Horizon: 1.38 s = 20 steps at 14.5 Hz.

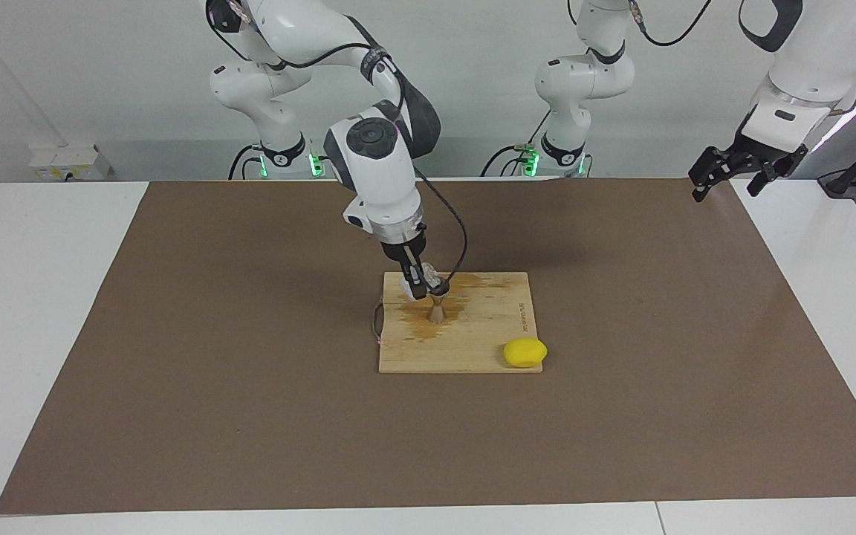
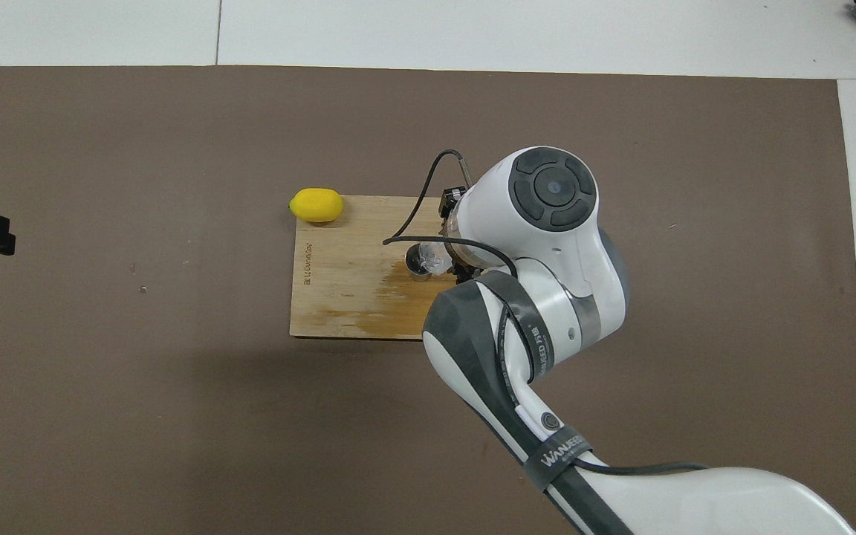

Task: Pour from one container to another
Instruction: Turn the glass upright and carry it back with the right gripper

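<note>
The cup [image 1: 434, 283] was pinched in the right gripper [image 1: 422, 288] and tilted, its mouth hanging just over the jigger [image 1: 436, 310]. The jigger stood upright on the board [image 1: 487, 334], directly under the gripper's fingertips. In the overhead view the cup [image 2: 432, 256] covered part of the jigger's open top [image 2: 419, 269], and the right gripper [image 2: 452, 260] was mostly hidden under its own wrist.

By the look of it the pour was under way or close to finished: the cup was tipped over the jigger, though no stream could be made out, nor how full the jigger was. A darker, wet-looking patch spread over the board around the jigger's foot, so some liquid may have missed. Left to do, probably: righting the cup and setting it down.

A lemon [image 1: 525, 352] lay at the board's corner, well apart from the gripper. The left gripper [image 1: 740, 172] waited high at its own end of the table, fingers spread.
</note>
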Motion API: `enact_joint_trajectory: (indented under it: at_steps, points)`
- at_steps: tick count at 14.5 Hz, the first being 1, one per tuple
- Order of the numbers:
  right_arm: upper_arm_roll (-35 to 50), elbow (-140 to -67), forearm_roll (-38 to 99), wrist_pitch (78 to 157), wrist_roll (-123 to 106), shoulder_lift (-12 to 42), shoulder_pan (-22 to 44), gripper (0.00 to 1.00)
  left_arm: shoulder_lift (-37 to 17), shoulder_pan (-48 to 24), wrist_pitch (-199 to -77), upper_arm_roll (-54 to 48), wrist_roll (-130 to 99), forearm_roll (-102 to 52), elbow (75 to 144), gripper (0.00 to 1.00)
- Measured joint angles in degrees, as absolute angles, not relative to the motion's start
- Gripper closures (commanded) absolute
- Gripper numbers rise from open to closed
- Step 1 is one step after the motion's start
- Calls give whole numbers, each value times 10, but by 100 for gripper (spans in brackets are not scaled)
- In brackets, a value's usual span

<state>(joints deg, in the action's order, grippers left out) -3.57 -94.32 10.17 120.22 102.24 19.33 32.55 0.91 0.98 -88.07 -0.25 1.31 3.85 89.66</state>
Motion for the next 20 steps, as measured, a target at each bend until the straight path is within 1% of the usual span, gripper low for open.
enact_joint_trajectory:
  at_steps: [2, 10, 17, 20]
  points:
    - [-37, -943, 121, 1199, 1023, 193, 323, 100, 9, -4, -881, 15, 13, 36, 897, 0]
    - [-38, -939, 226, 1179, 991, 182, 278, 100, 9, -6, -881, 21, 13, 27, 896, 0]
    - [-40, -943, 373, 1147, 876, 172, 188, 100, 9, -6, -881, 23, 12, 22, 896, 0]
    - [-40, -963, 443, 1146, 813, 169, 147, 100, 9, -6, -881, 23, 8, 21, 896, 0]
